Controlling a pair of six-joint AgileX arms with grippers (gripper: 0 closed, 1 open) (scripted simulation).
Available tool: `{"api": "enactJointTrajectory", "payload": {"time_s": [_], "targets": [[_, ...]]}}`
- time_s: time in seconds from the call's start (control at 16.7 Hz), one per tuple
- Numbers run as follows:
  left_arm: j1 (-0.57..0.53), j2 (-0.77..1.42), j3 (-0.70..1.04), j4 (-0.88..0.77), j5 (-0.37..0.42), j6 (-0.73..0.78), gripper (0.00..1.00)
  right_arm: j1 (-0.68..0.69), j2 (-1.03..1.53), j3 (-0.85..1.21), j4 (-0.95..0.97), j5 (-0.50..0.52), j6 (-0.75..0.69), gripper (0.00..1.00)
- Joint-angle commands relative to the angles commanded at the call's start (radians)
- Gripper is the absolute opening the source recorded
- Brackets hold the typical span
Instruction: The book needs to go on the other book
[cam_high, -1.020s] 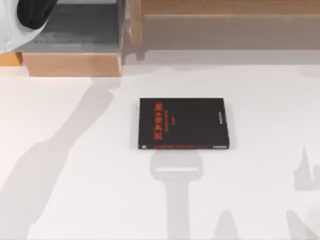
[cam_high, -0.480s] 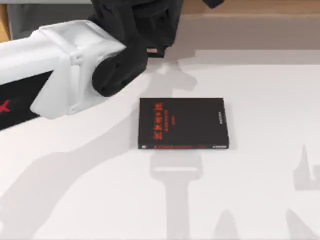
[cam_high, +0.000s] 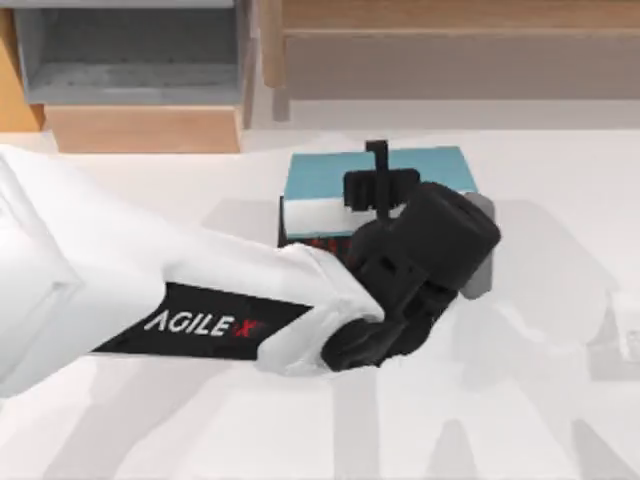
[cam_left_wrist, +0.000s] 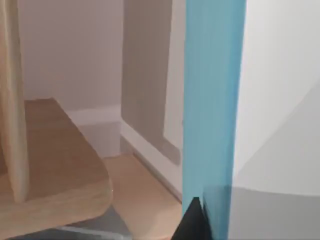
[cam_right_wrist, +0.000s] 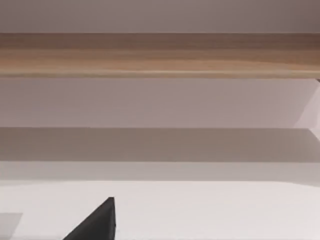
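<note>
Our left arm (cam_high: 200, 300) now reaches across the table (cam_high: 120, 420) from the top view's left, where half a second earlier it was still near the shelf unit (cam_high: 140, 90) at the back. The left gripper (cam_high: 378, 180) sits over the teal-blue book (cam_high: 330, 175), which was absent from the top view a second ago.

The teal-blue book now lies above the black book (cam_high: 320, 243), of which a strip of red lettering remains visible beneath the white page edges. We cannot tell whether the two covers are touching or a gap remains. The left wrist view shows the teal cover (cam_left_wrist: 212, 100) running right up against a dark fingertip (cam_left_wrist: 192, 222), so we judge the claw clamped on the teal-blue book.

We judge the transport step nearly complete; lowering and release remain. Our right arm is parked, its fingers' state not discernible.
</note>
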Motion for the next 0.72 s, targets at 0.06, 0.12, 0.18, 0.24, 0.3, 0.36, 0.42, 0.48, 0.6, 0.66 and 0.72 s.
{"api": "enactJointTrajectory", "payload": {"time_s": [0.06, 0.12, 0.18, 0.24, 0.3, 0.36, 0.42, 0.48, 0.6, 0.66, 0.72], "targets": [[-0.003, 0.021, -0.011, -0.017, -0.006, 0.002, 0.0, 0.0, 0.0, 0.0, 0.0, 0.0, 0.0, 1.0], [-0.004, 0.032, -0.017, -0.025, -0.009, 0.003, 0.0, 0.0, 0.0, 0.0, 0.0, 0.0, 0.0, 1.0], [-0.005, 0.032, -0.017, -0.026, -0.01, 0.003, 0.0, 0.0, 0.0, 0.0, 0.0, 0.0, 0.0, 1.0], [-0.005, 0.032, -0.017, -0.026, -0.01, 0.003, 0.0, 0.0, 0.0, 0.0, 0.0, 0.0, 0.0, 1.0], [-0.005, 0.032, -0.017, -0.026, -0.01, 0.003, 0.0, 0.0, 0.0, 0.0, 0.0, 0.0, 0.0, 1.0], [-0.005, 0.032, -0.017, -0.026, -0.01, 0.003, 0.0, 0.0, 0.0, 0.0, 0.0, 0.0, 0.0, 1.0], [0.0, 0.031, -0.017, -0.025, -0.008, 0.004, 0.0, 0.0, 0.0, 0.0, 0.0, 0.0, 0.0, 1.0], [0.001, 0.033, -0.015, -0.023, -0.007, 0.005, 0.0, 0.0, 0.0, 0.0, 0.0, 0.0, 0.0, 1.0], [0.004, 0.043, -0.01, -0.016, -0.003, 0.012, 0.0, 0.0, 0.0, 0.0, 0.0, 0.0, 0.0, 1.0], [0.005, 0.045, -0.009, -0.015, -0.002, 0.013, 0.0, 0.0, 0.0, 0.0, 0.0, 0.0, 0.0, 1.0], [0.005, 0.045, -0.009, -0.015, -0.002, 0.013, 0.0, 0.0, 0.0, 0.0, 0.0, 0.0, 0.0, 1.0]]}}
